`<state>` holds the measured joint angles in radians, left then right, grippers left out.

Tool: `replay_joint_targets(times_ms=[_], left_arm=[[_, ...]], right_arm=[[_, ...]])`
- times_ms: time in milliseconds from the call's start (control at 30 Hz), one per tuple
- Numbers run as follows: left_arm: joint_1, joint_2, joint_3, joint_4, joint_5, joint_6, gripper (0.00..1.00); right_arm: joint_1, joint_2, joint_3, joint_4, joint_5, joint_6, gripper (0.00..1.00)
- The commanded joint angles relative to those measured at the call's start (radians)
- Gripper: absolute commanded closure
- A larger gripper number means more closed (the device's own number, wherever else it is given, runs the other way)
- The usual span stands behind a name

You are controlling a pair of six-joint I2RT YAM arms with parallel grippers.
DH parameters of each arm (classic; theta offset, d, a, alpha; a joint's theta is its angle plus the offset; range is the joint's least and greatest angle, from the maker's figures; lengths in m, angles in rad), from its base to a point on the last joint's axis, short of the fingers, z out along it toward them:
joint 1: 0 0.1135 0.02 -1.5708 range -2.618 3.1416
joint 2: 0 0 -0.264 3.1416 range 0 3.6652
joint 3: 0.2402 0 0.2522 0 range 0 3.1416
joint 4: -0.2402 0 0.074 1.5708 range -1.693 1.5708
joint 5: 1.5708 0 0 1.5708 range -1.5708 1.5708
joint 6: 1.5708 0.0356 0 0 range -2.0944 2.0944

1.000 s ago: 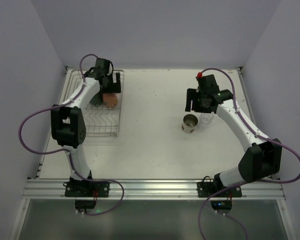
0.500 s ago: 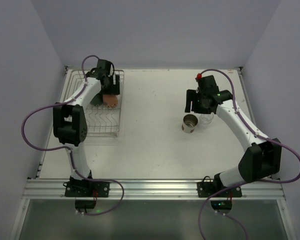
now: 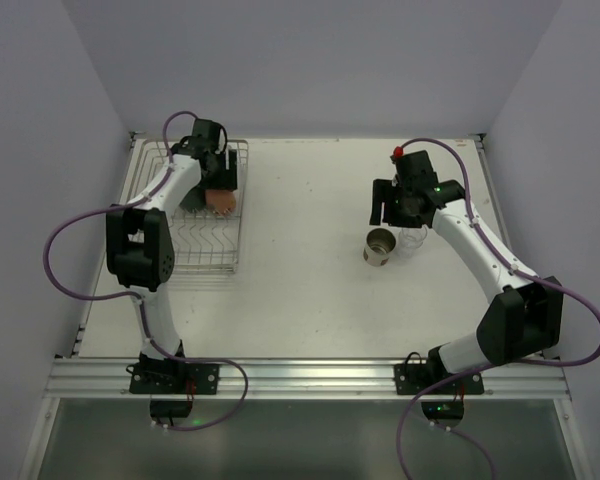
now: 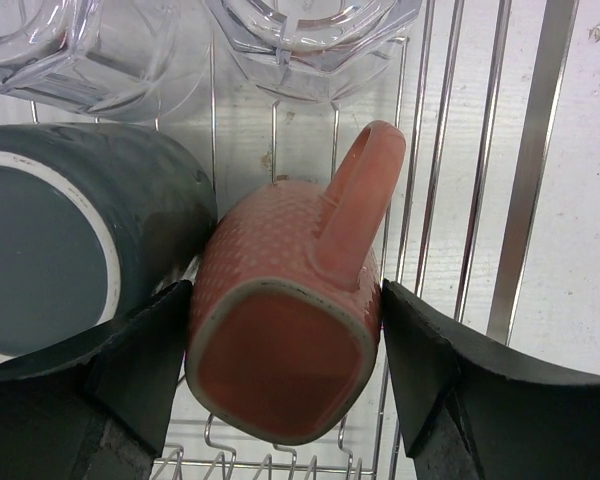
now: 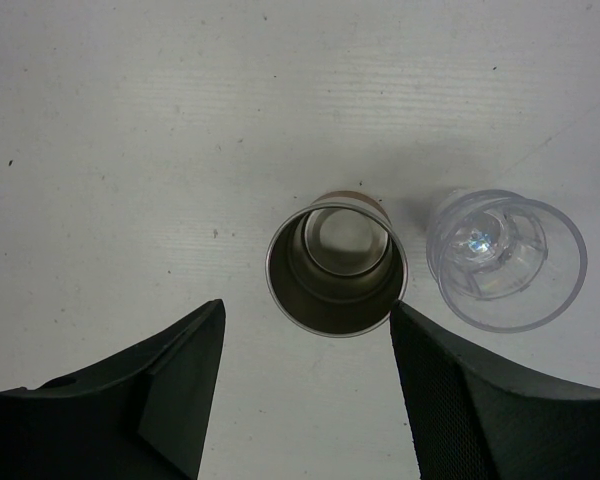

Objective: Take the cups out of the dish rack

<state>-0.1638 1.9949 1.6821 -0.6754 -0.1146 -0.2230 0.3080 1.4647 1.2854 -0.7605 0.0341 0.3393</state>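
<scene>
The white matte tabletop (image 3: 300, 300) lay flat, marked with a few tiny dark specks. Pale lavender walls (image 3: 310, 60) stood on three sides of it. A silver aluminium rail (image 3: 310, 375) ran along its near edge, a dark glassy panel (image 3: 300, 440) just beside that.

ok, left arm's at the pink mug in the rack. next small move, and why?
Probably lift straight up. The left gripper's fingers look seated against both sides of the salmon-pink mug. The dark green mug sits close on one side and dish rack wires on the other, so sideways travel risks a snag.
</scene>
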Motion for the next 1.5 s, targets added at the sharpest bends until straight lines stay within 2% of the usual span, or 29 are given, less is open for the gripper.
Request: replay_joint_targets(times_ms=[0,167,267,333,367,967,1467], left_arm=[[0.014,0.024,0.033,-0.007,0.015,0.024,0.25],[0.014,0.022,0.028,-0.007,0.032,0.024,0.37],[0.014,0.019,0.025,-0.007,0.03,0.024,0.56],[0.014,0.015,0.022,-0.01,0.029,0.022,0.8],[0.014,0.01,0.022,-0.015,0.023,0.022,1.0],[0.014,-0.114,0.021,-0.019,0.015,0.017,1.0],[0.015,-0.154,0.011,-0.01,0.018,0.024,1.0]], right_arm=[[0.005,-0.024,0.006,0.018,-0.01,-0.016,0.3],[0.005,-0.024,0.006,0.018,-0.008,-0.016,0.3],[0.005,-0.023,0.008,0.018,-0.01,-0.016,0.3],[0.005,-0.02,0.011,0.02,-0.011,-0.014,0.3],[0.005,-0.017,0.012,0.02,-0.016,-0.014,0.31],[0.032,0.003,0.052,0.01,-0.016,-0.002,0.3],[0.065,0.031,0.066,0.016,-0.02,-0.002,0.3]])
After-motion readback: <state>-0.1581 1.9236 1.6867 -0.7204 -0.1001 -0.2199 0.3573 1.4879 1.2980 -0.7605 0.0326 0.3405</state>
